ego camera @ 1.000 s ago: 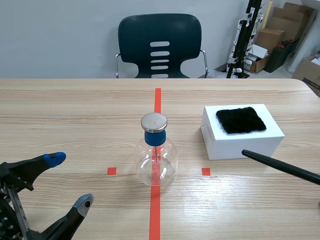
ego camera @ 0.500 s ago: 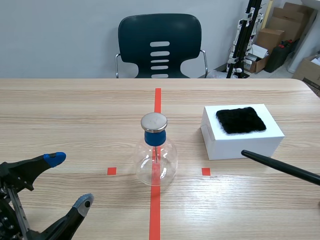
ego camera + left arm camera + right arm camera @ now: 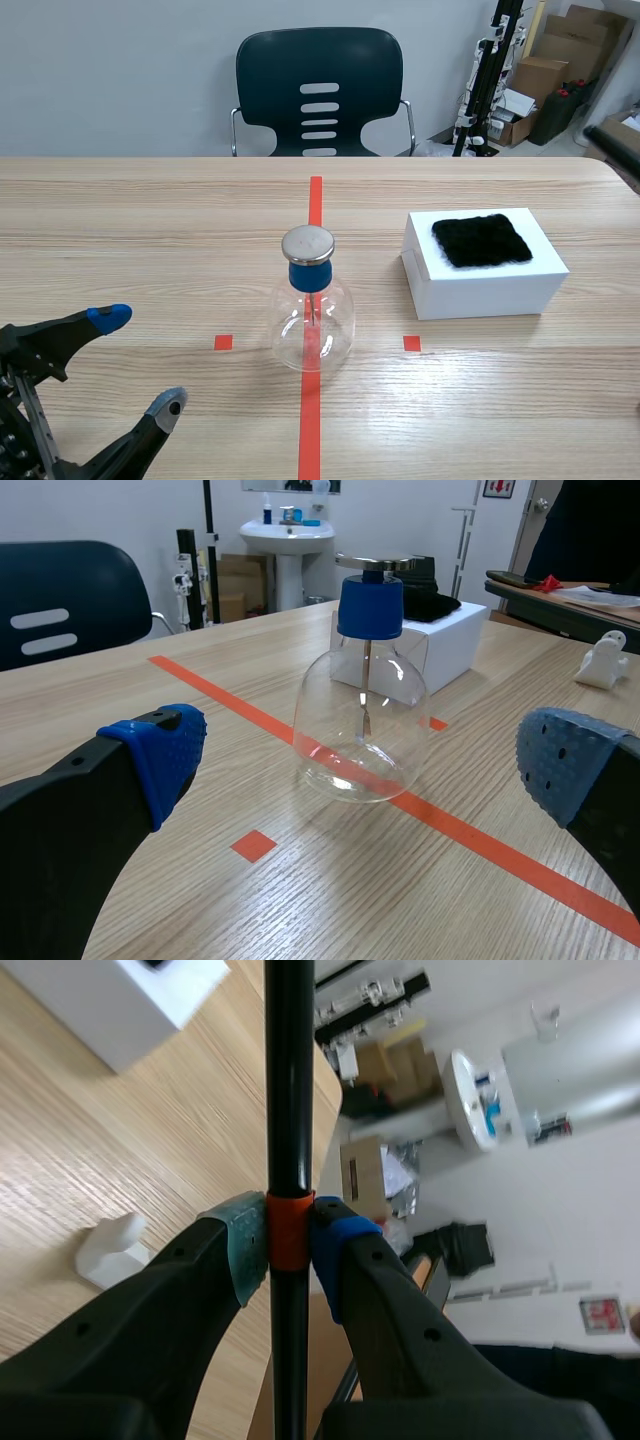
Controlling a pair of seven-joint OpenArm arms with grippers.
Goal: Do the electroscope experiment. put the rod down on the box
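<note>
The right tool (image 3: pixel 290 1245) is closed on the thin black rod (image 3: pixel 290 1080), clamping its orange band. The rod is in the air, apart from the white box with a black fur patch (image 3: pixel 485 290). The left tool (image 3: pixel 140 361) stands open near the clear glass flask with a blue stopper (image 3: pixel 312 320) on the wooden tabletop (image 3: pixel 150 230).

Lab-like workroom: tape-marked table (image 3: pixel 150 220), chair (image 3: pixel 318 90), cardboard boxes (image 3: pixel 580 35), sink (image 3: pixel 290 532).

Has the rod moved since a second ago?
Yes. The rod has left the white box's front face; it now shows beyond the box's far right corner.
</note>
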